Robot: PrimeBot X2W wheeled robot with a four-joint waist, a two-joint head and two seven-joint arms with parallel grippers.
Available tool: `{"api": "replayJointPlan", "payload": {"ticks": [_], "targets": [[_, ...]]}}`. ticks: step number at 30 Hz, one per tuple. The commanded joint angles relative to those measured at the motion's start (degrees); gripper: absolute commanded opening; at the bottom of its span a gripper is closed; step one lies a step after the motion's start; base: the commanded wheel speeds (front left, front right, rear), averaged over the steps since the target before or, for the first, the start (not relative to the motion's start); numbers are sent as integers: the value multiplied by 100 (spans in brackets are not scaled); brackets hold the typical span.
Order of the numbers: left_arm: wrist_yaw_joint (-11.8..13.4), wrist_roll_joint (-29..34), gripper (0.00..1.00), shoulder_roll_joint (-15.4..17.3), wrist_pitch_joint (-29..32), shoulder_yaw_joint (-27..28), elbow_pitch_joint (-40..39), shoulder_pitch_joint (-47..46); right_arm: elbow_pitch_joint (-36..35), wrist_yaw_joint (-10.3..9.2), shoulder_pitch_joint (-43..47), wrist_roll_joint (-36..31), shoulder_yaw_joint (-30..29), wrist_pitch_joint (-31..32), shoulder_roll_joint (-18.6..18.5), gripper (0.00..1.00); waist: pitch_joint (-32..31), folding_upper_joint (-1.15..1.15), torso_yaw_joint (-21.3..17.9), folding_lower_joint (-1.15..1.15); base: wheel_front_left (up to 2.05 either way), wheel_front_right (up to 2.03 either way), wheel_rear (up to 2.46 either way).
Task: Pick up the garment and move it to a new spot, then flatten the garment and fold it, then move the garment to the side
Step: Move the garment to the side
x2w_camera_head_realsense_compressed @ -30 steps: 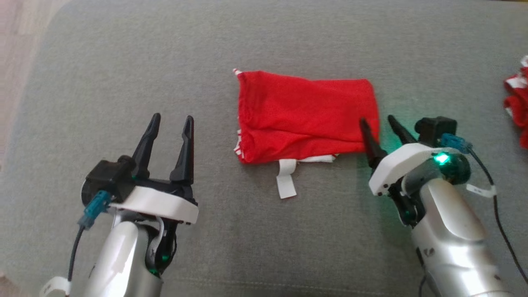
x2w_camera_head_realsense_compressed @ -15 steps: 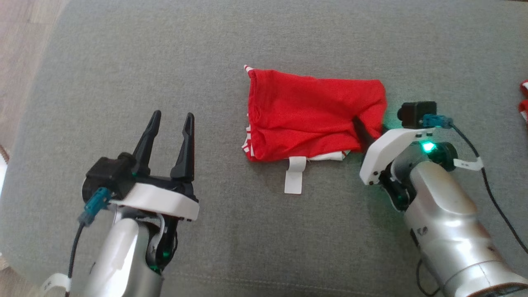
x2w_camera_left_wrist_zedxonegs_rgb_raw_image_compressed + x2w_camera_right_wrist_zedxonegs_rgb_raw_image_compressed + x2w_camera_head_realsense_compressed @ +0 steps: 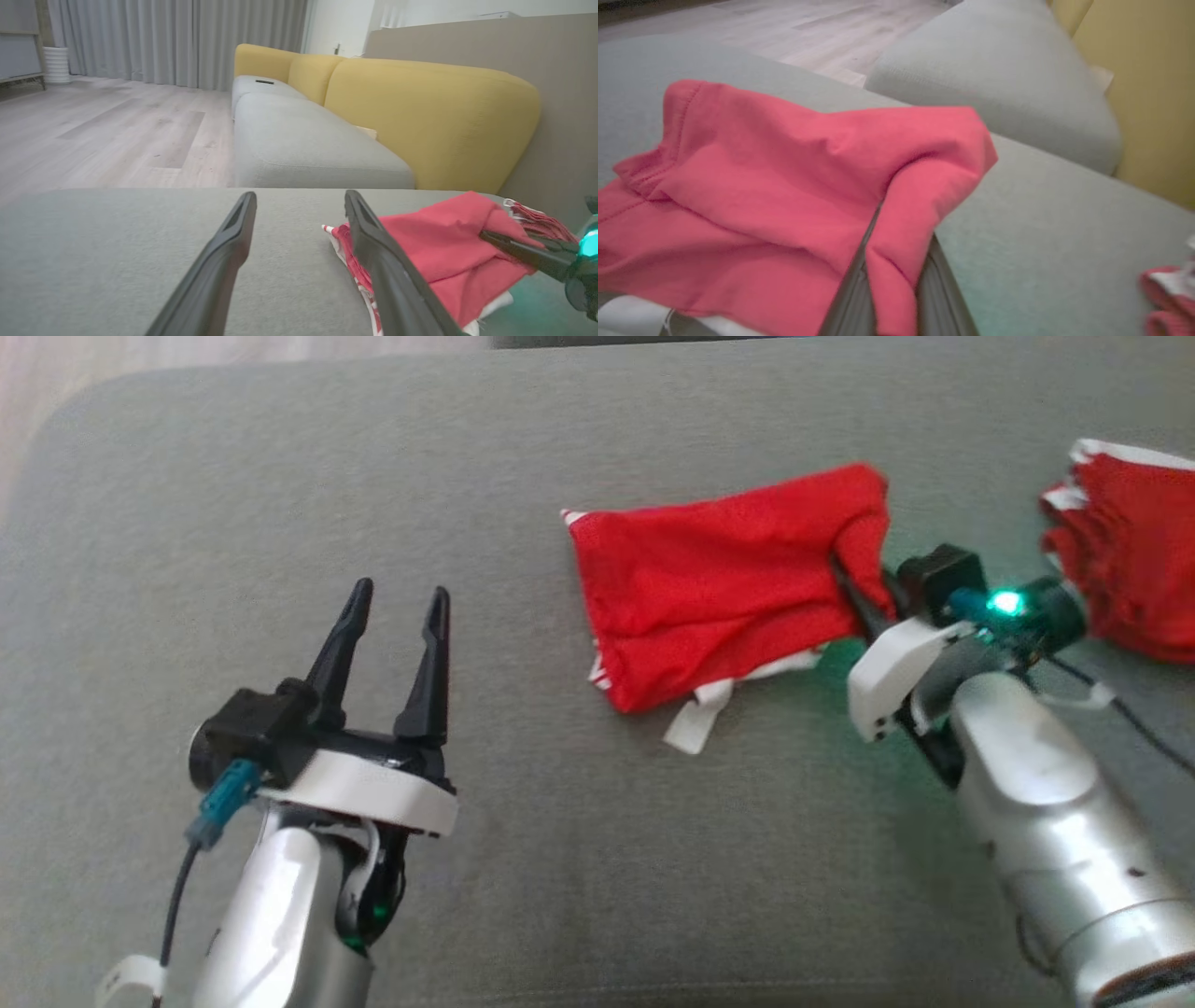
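Red garment (image 3: 728, 588) is lying on the grey cushion (image 3: 280, 504), right of the cushion's middle and closer to its far edge than its near one. It's folded into a rough rectangle, a bit skewed, with its right end bunched up and lifted off the cushion. Some white striped trim pokes out at its left corners, and a white tag (image 3: 695, 723) flops out from its near edge onto the cushion.

The right gripper (image 3: 864, 593) has that lifted right end. In the right wrist view you can see a fold of the red fabric (image 3: 784, 186) squeezed between the two dark fingers (image 3: 852, 298), so it's pinching the cloth, fingers nearly together with only the fold between them. The green light on that wrist is glowing and tints the cushion just below it.

The left gripper (image 3: 400, 593) is over the cushion's near-left part, well apart from the garment, fingers spread and nothing between them. Its wrist view shows the same thing: two fingers with a wide gap (image 3: 300, 196), bare cushion between them and the garment (image 3: 444, 247) off to the side.

There's also a second red pile (image 3: 1130, 560) with white bits at the cushion's right edge, near the right gripper but not touching the garment. Past the cushion's far side, the left wrist view shows a yellow sofa (image 3: 420, 112) and a pale wood floor (image 3: 93, 126).
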Motion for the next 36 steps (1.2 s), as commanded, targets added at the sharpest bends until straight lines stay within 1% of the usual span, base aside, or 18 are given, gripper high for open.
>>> {"api": "replayJointPlan", "payload": {"ticks": [1,6,12,13,17,22,27,32,36], "targets": [[-36,66,100,48,-70,70,-255,-204,-339,-5,-230,-109,159,-116,-155,0,-53,0,-327,0,0,0,0],[-16,48,100,48,-70,-208,-333,-362,-863,-5,-329,-95,400,-5,-738,0,7,0,-751,0,0,0,0],[-10,82,100,48,-70,-477,-384,-568,-1389,-5,-499,168,540,327,-1643,0,239,0,-1114,0,0,0,0],[-10,82,100,48,-70,-477,-384,-568,-1389,-5,-499,168,540,327,-1643,0,239,0,-1114,0,0,0,0],[-53,189,100,48,-70,-578,-371,-718,-1504,-5,-626,232,410,503,-2190,0,433,0,-1254,0,0,0,0],[-101,250,100,48,-70,-663,-396,-910,-1490,-5,-744,114,-12,615,-2683,0,698,0,-1321,0,0,0,0],[-149,287,100,48,-70,-715,-437,-1056,-1400,-5,-757,-89,-441,694,-2919,0,956,0,-1273,0,0,0,0],[-195,330,100,48,-70,-691,-435,-1121,-1348,-5,-666,-265,-782,734,-2940,0,1148,0,-1226,0,0,0,0],[-226,362,100,48,-70,-640,-423,-1129,-1341,-5,-560,-399,-1058,723,-2878,0,1226,0,-1219,0,0,0,0]]}}
